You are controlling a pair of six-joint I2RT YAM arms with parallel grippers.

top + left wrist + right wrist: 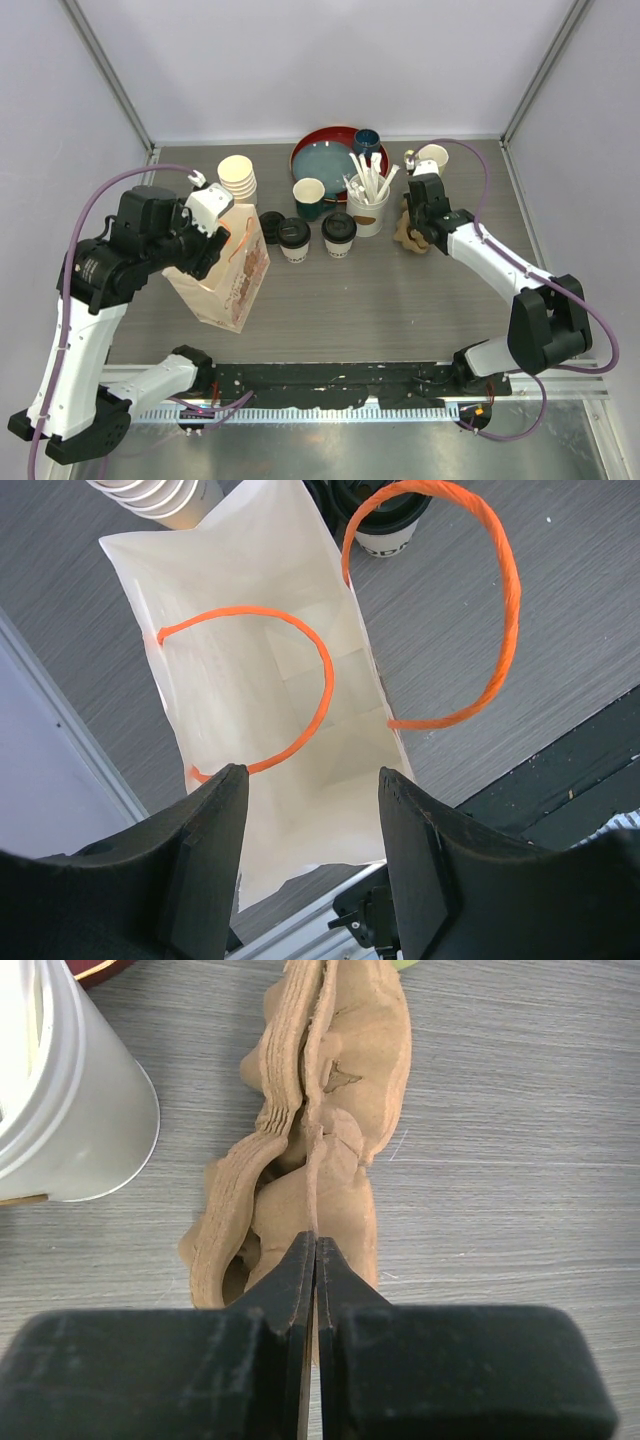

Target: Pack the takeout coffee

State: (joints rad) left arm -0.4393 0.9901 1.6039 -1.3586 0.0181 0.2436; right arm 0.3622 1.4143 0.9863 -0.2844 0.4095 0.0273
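The grey tabletop (400, 300) shows left claw (310, 776) wide over the paper bag (228, 275), right claw (316, 1242) pinched on the brown carrier stack (335, 1110), whose nested layers may lift together.

Grey table (400, 300): paper bag (225, 275), two lidded cups (294, 240), cup stack (238, 178), red tray (303, 152).

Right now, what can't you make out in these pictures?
- Right wrist: whether the shut right gripper pinches the cardboard stack; its own fingers hide that.
- Top: what the lidded cups hold; lids cover them.
- Left wrist: the paper bag's near end, behind the left gripper.
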